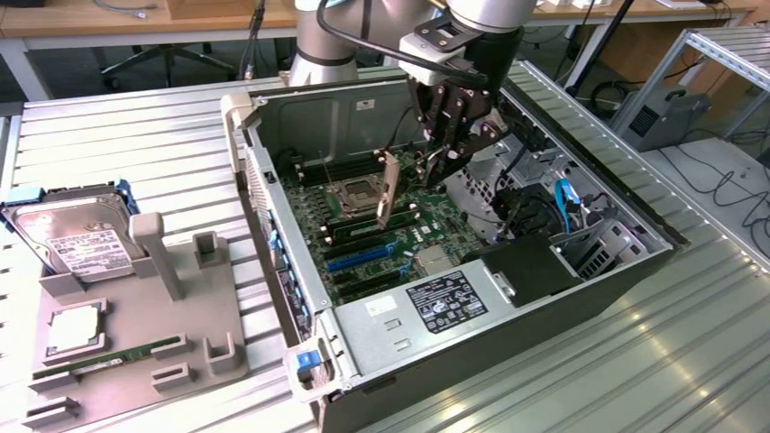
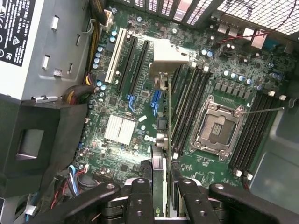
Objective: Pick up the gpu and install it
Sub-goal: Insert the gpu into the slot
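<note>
Pinching the thin dark gpu card by its upper edge, my black two-fingered pincer holds it on edge above the green motherboard inside the open grey computer case. Its face is hard to make out: my wrist view sees it nearly edge-on. Its long axis runs roughly level above the board.

1. Even, bright overhead light; soft glare streaks the ribbed silver metal desk.
2. Deep shadow inside the open black computer case toward three o'clock.
3. The green motherboard looks slightly soft.
</note>
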You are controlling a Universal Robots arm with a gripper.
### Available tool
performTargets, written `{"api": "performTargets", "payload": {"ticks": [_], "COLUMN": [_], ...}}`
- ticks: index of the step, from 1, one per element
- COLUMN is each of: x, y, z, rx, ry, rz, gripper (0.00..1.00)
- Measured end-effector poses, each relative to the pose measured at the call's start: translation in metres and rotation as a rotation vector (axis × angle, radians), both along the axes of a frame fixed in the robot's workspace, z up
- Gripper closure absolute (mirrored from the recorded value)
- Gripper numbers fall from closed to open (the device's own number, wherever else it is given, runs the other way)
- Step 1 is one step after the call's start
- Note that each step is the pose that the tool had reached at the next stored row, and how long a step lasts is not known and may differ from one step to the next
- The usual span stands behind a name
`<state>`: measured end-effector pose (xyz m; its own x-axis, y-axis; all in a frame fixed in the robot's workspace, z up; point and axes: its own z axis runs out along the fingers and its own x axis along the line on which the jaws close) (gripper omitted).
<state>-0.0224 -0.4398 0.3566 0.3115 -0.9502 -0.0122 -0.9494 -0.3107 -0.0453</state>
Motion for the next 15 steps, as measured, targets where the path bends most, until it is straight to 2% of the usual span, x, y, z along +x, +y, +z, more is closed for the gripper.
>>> {"api": "performTargets", "payload": {"ticks": [6, 9, 15], "x": [0.0000, 0.0000, 0.0000], "y": [0.0000, 0.0000, 0.0000], "z": [0.0000, -0.0002, -0.0016], "rx": [0.0000, -0.0001, 0.0000], "ry": [0.0000, 0.0001, 0.0000], "rz": [0.033, 0.033, -0.070], "gripper": [0.74, 0.74, 0.74]}}
